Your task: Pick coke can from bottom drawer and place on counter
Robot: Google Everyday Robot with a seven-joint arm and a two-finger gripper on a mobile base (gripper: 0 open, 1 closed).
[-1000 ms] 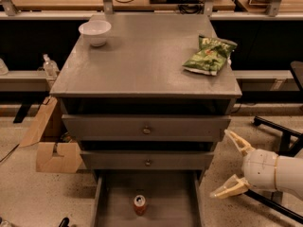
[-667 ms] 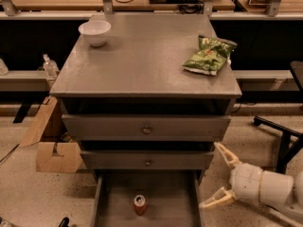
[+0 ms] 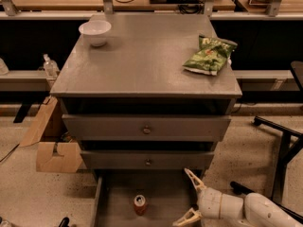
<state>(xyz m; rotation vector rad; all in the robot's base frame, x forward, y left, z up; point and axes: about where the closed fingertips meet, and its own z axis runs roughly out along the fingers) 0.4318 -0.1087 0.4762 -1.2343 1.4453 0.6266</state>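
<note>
The coke can [image 3: 139, 205] stands upright on the floor of the open bottom drawer [image 3: 161, 188], near its middle. My gripper [image 3: 188, 195] is open, its two cream fingers [image 3: 193, 178] spread wide, low at the drawer's right side, to the right of the can and not touching it. The white arm reaches in from the lower right. The grey counter [image 3: 142, 60] is the cabinet's top, above two shut drawer fronts.
A white bowl [image 3: 94, 32] sits on the counter's back left and a green chip bag [image 3: 209, 55] on its right. Cardboard pieces [image 3: 54, 150] lie on the floor at left. Black chair legs [image 3: 279, 141] stand at right. A wooden workbench with cables runs behind.
My gripper has moved left and down, from beside the cabinet's right side to over the bottom drawer's right part, closer to the can. The can has not moved.
</note>
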